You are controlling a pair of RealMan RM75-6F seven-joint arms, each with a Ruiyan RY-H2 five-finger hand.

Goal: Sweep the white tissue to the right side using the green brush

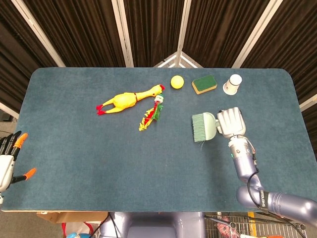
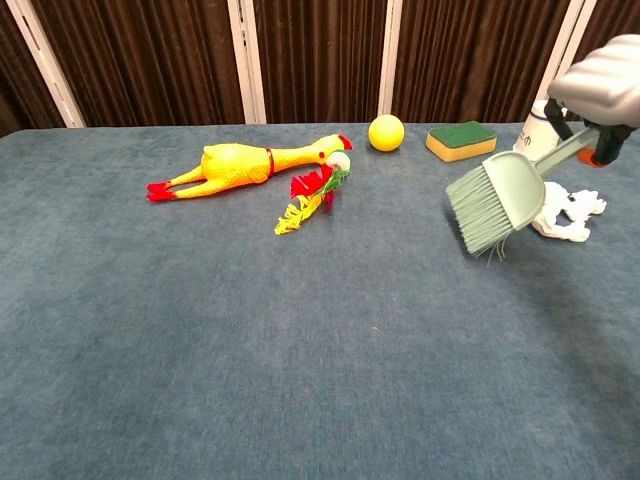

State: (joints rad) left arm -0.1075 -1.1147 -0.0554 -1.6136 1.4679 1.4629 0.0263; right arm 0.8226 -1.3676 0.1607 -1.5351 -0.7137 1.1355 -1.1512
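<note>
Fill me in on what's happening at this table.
The right hand holds a green brush over the table, bristles pointing left. The white tissue lies just right of the brush head. The left hand hangs open off the table's left edge. A rubber chicken and ball sit untouched farther back.

The head view looks almost straight down from high above, taking in the whole table (image 1: 74, 163) edge to edge. The chest view sits low at the table's near edge, facing the far curtains. Both share the yellow rubber chicken (image 1: 130, 99) (image 2: 245, 163).
</note>
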